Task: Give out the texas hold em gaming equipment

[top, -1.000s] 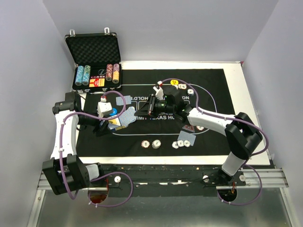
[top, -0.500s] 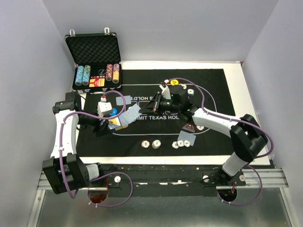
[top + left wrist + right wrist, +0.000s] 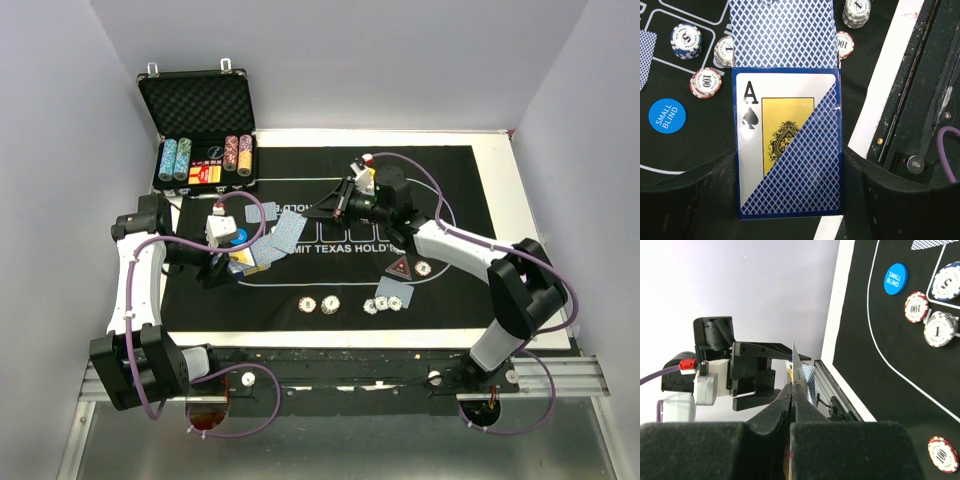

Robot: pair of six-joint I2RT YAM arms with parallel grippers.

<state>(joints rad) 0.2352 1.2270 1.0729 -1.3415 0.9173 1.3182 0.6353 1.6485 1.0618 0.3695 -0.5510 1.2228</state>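
Chips, a blue button and some cards already lie out. Left fingers clamp the deck, right fingers one card; dealing remains.

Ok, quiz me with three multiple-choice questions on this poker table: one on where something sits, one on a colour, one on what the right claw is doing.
1. Where is the round blue SMALL BLIND button?
A) on the black printed mat
B) inside the metal case
C) on top of a chip stack

2. What colour is the flat triangular marker?
A) green
B) white
C) dark red

3. The right claw is:
A) wide open
B) shut on a blue-backed playing card
C) gripping a poker chip

Answers: 1 A, it lies flat on the mat; 2 C, plain from above; 3 B, the card sits edge-on in its closed grip.
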